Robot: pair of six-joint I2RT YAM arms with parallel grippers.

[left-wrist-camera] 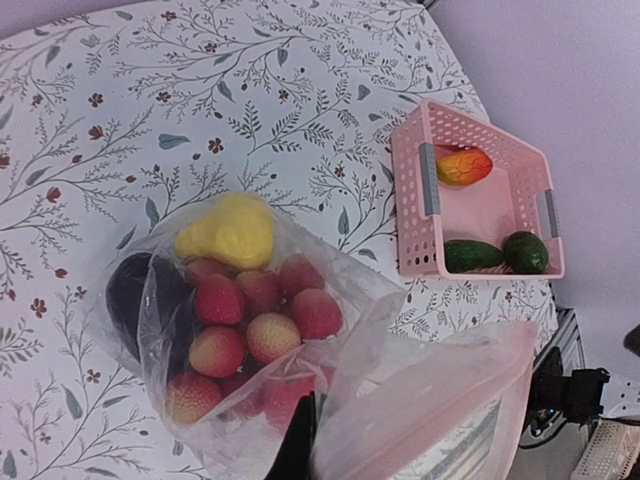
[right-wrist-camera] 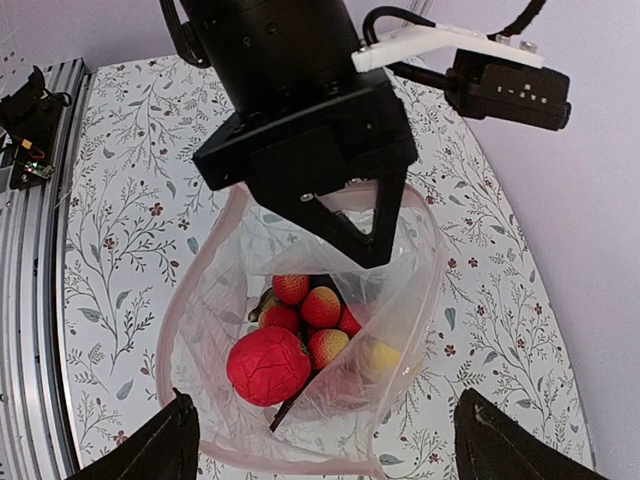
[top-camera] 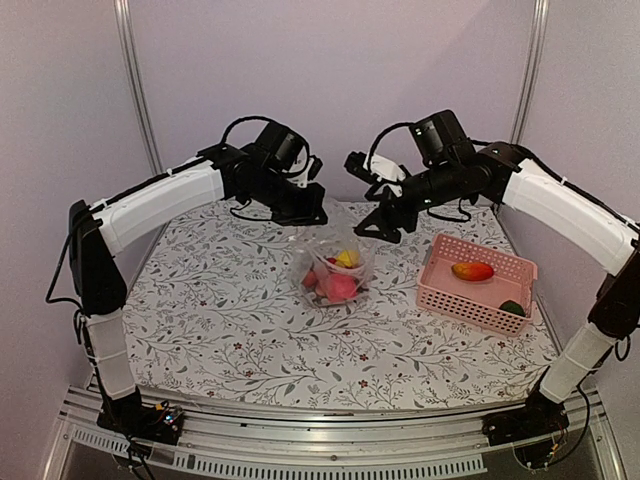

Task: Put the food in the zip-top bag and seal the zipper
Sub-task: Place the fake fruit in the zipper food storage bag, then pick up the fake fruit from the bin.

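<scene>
Bulging with food (right-wrist-camera: 268, 365), zip-top bag (right-wrist-camera: 412, 285) pinched in left fingers (right-wrist-camera: 352, 232); right fingers (right-wrist-camera: 165, 447) spread apart.

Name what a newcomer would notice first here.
The clear zip-top bag mid-table grabs the eye, stuffed with red and yellow toy food, its mouth pinched up by the left gripper. The right gripper hangs open beside it. At right, a pink basket holds an orange-red piece and two green pieces.

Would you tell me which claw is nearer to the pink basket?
Right. The right claw hangs left of the basket; the left claw is farther left, at the bag mouth.
</scene>
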